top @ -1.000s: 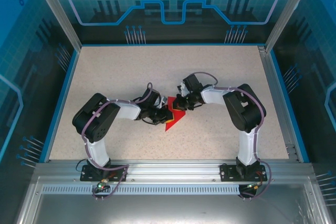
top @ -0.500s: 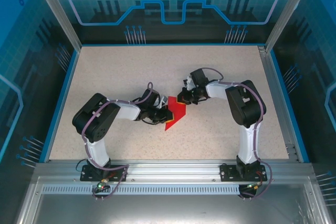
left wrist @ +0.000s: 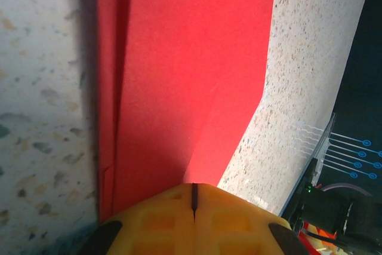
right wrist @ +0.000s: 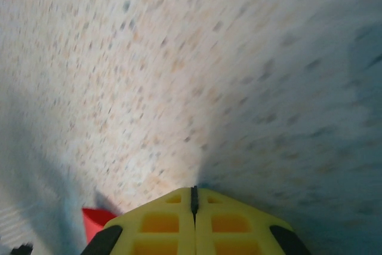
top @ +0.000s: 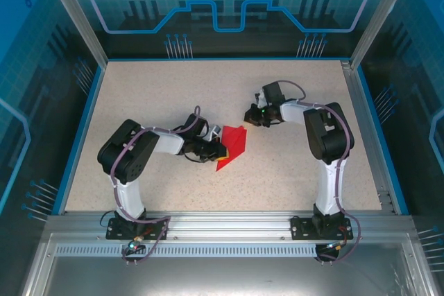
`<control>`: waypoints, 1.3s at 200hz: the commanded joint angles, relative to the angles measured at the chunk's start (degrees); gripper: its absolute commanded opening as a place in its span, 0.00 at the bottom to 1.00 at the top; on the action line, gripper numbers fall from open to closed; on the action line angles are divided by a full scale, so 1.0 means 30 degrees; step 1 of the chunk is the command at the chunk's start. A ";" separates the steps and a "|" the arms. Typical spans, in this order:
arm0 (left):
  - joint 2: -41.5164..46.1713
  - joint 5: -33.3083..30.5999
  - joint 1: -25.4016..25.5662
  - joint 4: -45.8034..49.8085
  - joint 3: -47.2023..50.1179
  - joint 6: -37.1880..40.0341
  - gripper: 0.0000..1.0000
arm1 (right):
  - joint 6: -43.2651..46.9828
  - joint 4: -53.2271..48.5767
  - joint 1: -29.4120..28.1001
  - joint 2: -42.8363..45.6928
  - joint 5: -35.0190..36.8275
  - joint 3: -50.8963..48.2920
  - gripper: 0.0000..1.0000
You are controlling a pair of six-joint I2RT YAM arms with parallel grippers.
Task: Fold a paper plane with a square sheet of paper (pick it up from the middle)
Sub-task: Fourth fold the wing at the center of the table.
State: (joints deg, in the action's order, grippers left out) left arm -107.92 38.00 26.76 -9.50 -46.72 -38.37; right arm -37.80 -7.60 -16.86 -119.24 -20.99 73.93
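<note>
I see one red paper near the middle of the table in the top view. It is folded and has a pointy end. Its long side runs from lower left to upper right.

The left gripper sits right at the paper's left edge, touching it. In its own camera the two yellow fingers are pressed together at the bottom of the frame, and the paper goes up from them. I think they push down on the paper. I cannot tell if any paper is nipped between them.

The right gripper is up and to the right of the paper, apart from it. Its fingers are pressed together too, with nothing in them. From it, the paper lies down and to the left.

So the left arm is the nearer one. I count one paper, two arms and two grippers.
</note>
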 commanded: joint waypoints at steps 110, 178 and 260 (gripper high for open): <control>-0.0503 -0.1607 -0.0145 0.5353 -0.0511 0.0779 0.00 | -0.1544 0.1425 -0.2816 0.5277 -0.0506 -0.4484 0.04; -0.0311 -0.1424 -0.0020 0.4586 -0.0205 0.0881 0.01 | -0.2302 0.1539 -0.3603 0.3823 -0.1388 -0.3781 0.04; 0.0041 -0.1856 -0.0036 0.4627 0.0214 0.1203 0.01 | -0.3025 0.1672 -0.4522 0.2555 -0.0905 -0.3035 0.04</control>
State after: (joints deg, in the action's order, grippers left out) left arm -106.65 36.71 26.74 -1.78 -48.56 -35.79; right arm -45.71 -2.33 -28.53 -110.26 -24.05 63.51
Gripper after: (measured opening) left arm 0.053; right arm 0.045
